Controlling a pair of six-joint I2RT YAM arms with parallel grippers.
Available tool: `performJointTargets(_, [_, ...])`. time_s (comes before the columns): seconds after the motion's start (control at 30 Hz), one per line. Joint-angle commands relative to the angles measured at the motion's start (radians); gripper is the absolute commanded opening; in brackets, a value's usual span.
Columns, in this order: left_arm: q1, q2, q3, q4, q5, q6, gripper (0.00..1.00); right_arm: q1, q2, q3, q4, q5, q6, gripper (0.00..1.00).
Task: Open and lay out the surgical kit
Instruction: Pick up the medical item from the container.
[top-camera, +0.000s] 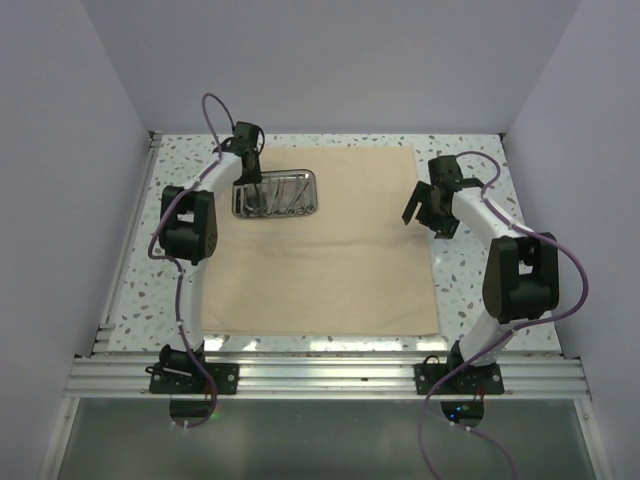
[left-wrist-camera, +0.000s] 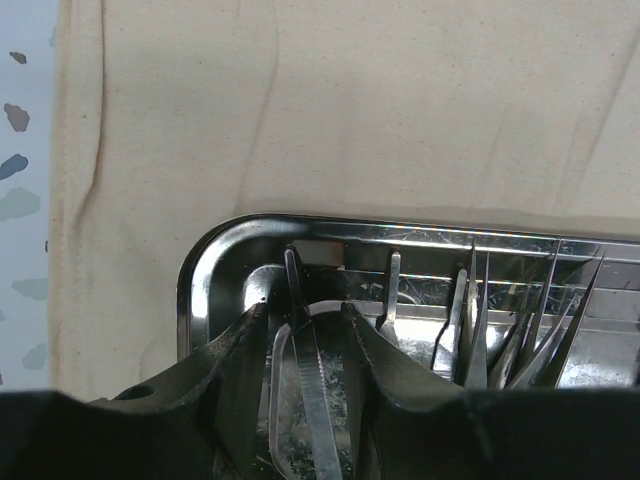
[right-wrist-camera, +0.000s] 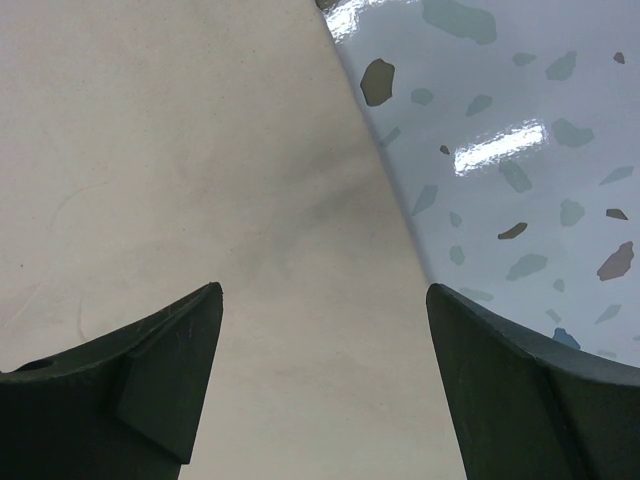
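Note:
The beige cloth wrap (top-camera: 320, 245) lies spread flat on the table. The shiny steel tray (top-camera: 305, 212) sits on its far left part and holds several thin silver instruments (top-camera: 285, 194). My left gripper (top-camera: 248, 186) is down in the tray's left end. In the left wrist view it (left-wrist-camera: 304, 312) is open, and its fingers (left-wrist-camera: 250, 345) straddle one scalpel handle without closing on it. More instruments (left-wrist-camera: 470, 335) lie to the right in the tray (left-wrist-camera: 215, 260). My right gripper (top-camera: 424, 212) hovers open and empty over the cloth's right edge (right-wrist-camera: 300, 200).
The speckled white table (top-camera: 470, 290) shows around the cloth, also in the right wrist view (right-wrist-camera: 520, 120). Metal rails run along the left side (top-camera: 135, 230) and the near edge (top-camera: 330, 375). Plain walls enclose the back and sides.

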Motion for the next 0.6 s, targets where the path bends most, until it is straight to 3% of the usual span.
performJointTargets(0.0, [-0.006,-0.008,0.016,0.027,-0.016,-0.027,0.39,0.0,-0.025,0.011,-0.005,0.013,-0.024,0.87])
performJointTargets(0.57, [-0.003,0.097,0.053,0.004,-0.024,-0.045,0.36,0.002,0.012,0.031,-0.008,0.019,-0.029,0.87])
